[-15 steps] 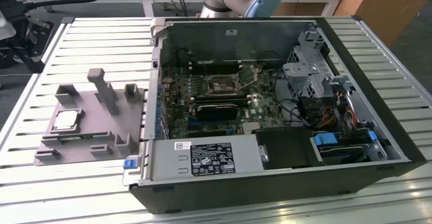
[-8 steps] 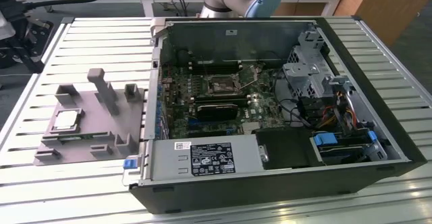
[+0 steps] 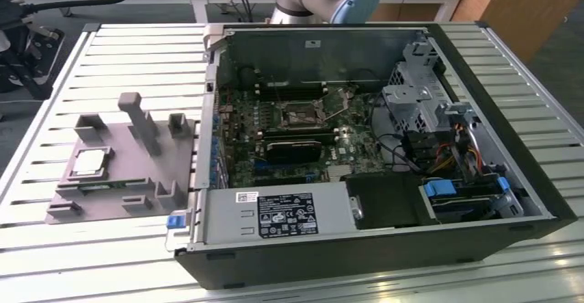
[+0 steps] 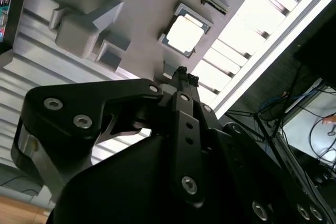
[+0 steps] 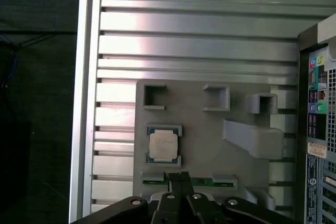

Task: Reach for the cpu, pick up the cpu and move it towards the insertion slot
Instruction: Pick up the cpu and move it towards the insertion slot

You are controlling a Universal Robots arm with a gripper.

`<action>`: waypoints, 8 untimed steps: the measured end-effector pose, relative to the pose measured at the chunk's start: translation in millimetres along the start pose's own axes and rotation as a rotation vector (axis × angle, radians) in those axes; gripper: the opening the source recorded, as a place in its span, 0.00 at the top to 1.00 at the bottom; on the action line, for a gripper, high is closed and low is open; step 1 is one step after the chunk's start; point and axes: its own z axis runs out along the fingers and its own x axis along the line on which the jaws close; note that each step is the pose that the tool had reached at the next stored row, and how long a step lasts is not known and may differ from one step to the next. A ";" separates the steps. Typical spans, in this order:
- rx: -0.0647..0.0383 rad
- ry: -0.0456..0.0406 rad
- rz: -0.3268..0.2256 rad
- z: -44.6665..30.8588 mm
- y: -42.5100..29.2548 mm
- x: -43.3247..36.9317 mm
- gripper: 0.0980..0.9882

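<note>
The cpu (image 3: 91, 161), a small square chip with a silvery top, lies flat in a recess of the grey plastic fixture (image 3: 128, 180) on the exterior view's left. In both wrist views my gripper (image 5: 180, 174) (image 4: 183, 72) hangs well above the fixture (image 5: 210, 124) (image 4: 142, 3), its tip just beside the cpu (image 5: 163, 145) (image 4: 185, 33). Its fingers are shut with nothing between them. The insertion slot (image 3: 299, 115), a square metal-framed socket with a dark centre, sits on the green board inside the open computer case.
A narrow green memory stick (image 5: 205, 182) lies in the fixture beside the cpu. The open case (image 3: 511, 200) holds a black card (image 3: 292, 150), a labelled power supply (image 3: 283, 215) and a drive cage (image 3: 415, 104). The slatted metal table (image 5: 194, 24) ends at a rail (image 5: 86, 103).
</note>
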 end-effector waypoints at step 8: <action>0.000 0.0000 0.000 7.6 -0.8 2.8 0.85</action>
